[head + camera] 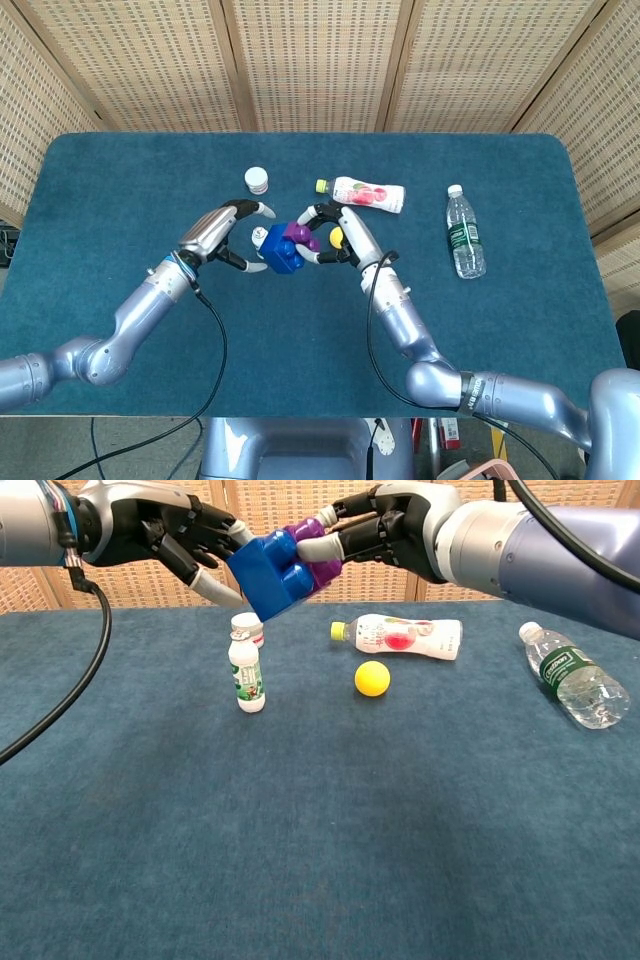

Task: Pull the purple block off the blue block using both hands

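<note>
Held aloft above the blue table (120, 880), the joined purple block (318, 562) and blue block (265, 572) are gripped at the purple end by the fingers of the right hand (385, 530). The left hand (165, 532) is seen just left of the blue block with its fingers spread and curved toward it; whether they touch it cannot be told. Below, a small white bottle (244, 675) stands upright, a yellow ball (372, 678) lies nearby, and a pink-labelled bottle (400, 636) and a clear water bottle (566, 676) lie to the right.
</note>
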